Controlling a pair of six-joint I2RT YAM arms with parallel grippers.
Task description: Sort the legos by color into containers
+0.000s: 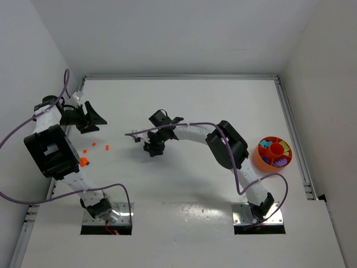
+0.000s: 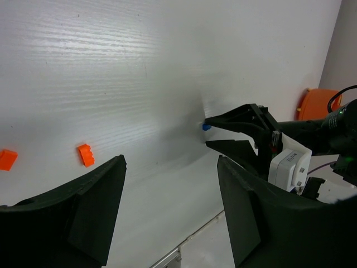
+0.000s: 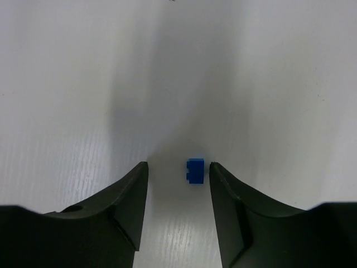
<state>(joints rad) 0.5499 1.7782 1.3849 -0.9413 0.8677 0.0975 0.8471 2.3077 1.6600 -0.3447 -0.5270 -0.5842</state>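
A small blue lego (image 3: pixel 194 170) lies on the white table between the fingers of my right gripper (image 3: pixel 178 167). It sits close to the right finger, with a wide gap to the left one, so the jaws are open around it. From above, the right gripper (image 1: pixel 154 148) points down at mid-table. Several orange legos (image 1: pixel 93 146) are scattered at the left, one (image 2: pixel 85 154) ahead of my left gripper (image 2: pixel 170 184), which is open and empty. The left gripper (image 1: pixel 95 124) hovers just behind them. The orange bowl (image 1: pixel 262 159) with the containers stands at the right.
The bowl holds purple (image 1: pixel 280 163), yellow-green (image 1: pixel 284 146) and teal bricks in separate compartments. White walls enclose the table on three sides, with a metal rail (image 1: pixel 293 134) along the right edge. Purple cables trail from both arms.
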